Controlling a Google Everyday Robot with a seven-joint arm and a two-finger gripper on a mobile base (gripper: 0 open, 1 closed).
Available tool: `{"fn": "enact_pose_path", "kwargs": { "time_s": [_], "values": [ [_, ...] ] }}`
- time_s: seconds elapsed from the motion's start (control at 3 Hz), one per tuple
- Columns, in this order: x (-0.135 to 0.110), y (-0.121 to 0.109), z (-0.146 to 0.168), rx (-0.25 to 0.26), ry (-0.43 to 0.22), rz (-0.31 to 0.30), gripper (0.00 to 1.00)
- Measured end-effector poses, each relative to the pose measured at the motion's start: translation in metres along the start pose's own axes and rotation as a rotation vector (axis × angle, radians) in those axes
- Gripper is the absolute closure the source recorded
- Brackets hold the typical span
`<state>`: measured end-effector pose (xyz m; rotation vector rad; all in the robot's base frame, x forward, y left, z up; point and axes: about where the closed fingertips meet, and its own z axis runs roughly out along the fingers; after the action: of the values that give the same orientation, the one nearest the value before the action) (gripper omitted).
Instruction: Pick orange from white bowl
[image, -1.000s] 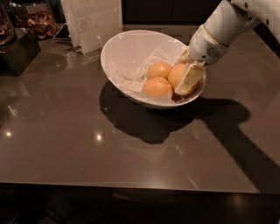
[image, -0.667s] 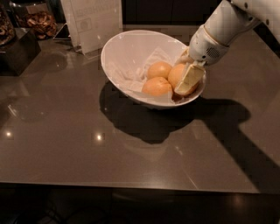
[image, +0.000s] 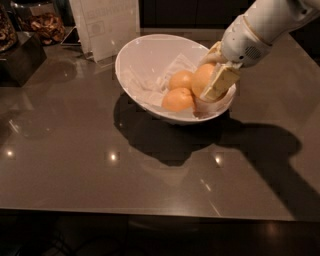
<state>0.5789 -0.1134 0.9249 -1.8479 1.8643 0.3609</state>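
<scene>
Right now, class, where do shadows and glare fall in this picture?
Camera view: the white bowl and arm cast dark shadows forward on the table; small light spots glint there; the gripper sits in the bowl against the orange.

gripper (image: 214, 70): set at the right rim of the white bowl (image: 145, 55), closed on the orange (image: 201, 78); the far finger (image: 214, 49) is mostly hidden behind the fruit.
orange: the right side is covered by the near finger (image: 223, 82).
white bowl: the right rim is masked by the gripper.
arm (image: 270, 22): cut off at the top right corner.
printed sheet (image: 107, 25): top cropped; the print cannot be read.
</scene>
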Motion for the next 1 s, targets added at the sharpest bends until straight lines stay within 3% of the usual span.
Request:
{"fn": "enact_pose_path", "kwargs": {
  "time_s": [1.0],
  "values": [
    [-0.019,0.046,-0.070,0.113,-0.213,-0.067,1.00]
  ]
}}
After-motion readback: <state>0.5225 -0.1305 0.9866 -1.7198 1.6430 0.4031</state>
